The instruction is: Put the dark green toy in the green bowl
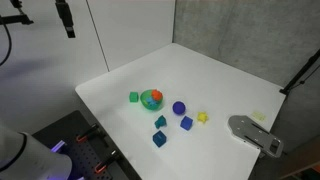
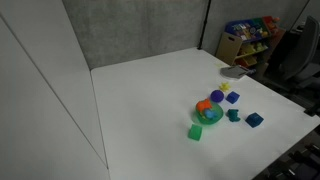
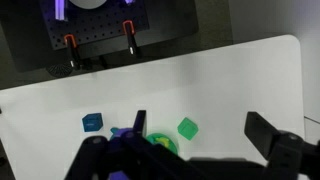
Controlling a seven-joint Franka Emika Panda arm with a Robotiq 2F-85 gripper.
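Observation:
The dark green toy [image 1: 160, 122] lies on the white table [image 1: 220, 75] just in front of the green bowl [image 1: 151, 98]; both also show in the other exterior view, toy [image 2: 233, 116] and bowl [image 2: 209, 112]. The bowl holds an orange piece. My gripper [image 1: 65, 18] hangs high above the table. In the wrist view the gripper [image 3: 200, 128] is open and empty. The bowl [image 3: 160, 141] shows partly behind its body. The dark green toy is partly hidden there.
A light green cube [image 1: 133, 97] sits beside the bowl. A bluer teal cube [image 1: 159, 139], a blue cube [image 1: 186, 123], a blue ball [image 1: 179, 107] and a yellow toy [image 1: 202, 117] lie close by. A grey flat object [image 1: 255, 133] lies near the table edge.

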